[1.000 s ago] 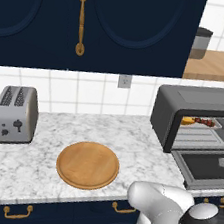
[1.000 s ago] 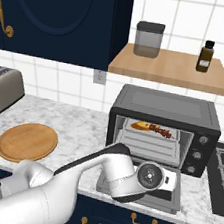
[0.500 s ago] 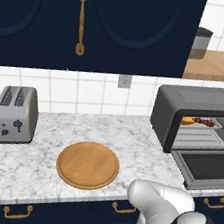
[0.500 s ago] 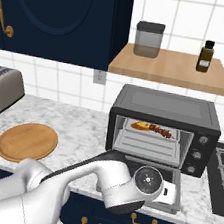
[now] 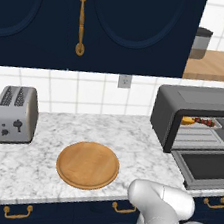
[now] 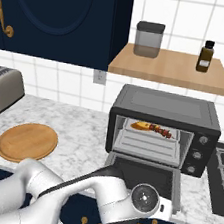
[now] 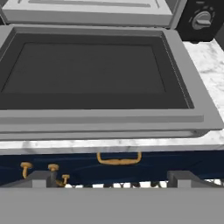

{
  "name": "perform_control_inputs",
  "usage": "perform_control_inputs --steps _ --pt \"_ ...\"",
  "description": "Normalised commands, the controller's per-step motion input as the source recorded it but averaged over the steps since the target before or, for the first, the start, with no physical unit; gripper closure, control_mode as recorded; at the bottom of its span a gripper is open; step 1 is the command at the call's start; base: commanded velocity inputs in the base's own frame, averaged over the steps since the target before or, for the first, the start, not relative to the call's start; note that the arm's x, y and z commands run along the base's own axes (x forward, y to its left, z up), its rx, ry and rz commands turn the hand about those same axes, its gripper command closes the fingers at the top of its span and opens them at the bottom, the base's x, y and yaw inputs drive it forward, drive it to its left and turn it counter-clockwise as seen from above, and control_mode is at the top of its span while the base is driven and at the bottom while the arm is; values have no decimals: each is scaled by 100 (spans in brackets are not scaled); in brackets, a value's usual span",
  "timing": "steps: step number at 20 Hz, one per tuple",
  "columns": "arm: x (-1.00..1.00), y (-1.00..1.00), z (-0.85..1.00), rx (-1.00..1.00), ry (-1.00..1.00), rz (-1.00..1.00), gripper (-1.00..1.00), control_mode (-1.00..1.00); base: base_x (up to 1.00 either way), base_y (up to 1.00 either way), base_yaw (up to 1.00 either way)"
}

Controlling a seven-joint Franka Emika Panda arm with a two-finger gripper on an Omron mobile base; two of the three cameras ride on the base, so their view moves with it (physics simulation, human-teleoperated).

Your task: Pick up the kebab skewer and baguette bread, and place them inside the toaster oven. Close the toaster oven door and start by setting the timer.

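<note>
The hand (image 6: 163,208) sits low at the counter (image 6: 85,135) edge, just before the lowered door (image 7: 96,74); its fingers are wide apart with nothing between them, so it is open and empty. Skewer (image 6: 161,131) and bread (image 6: 140,125) lie on the rack inside the oven (image 6: 164,111). Judgement: the step is closing; come under the door's front lip and lift along its hinge arc.
</note>
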Motion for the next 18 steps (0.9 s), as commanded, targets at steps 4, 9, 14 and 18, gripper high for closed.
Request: perform_control_inputs --steps 4,9,14,18 --pt "1 0 -22 0 0 0 -100 -100 0 0 0" --pt "15 3 -4 0 0 0 -100 -100 0 0 0" --pt "24 4 -1 1 0 1 -100 -100 0 0 0" --pt "0 0 -10 2 0 2 -100 -100 0 0 0"
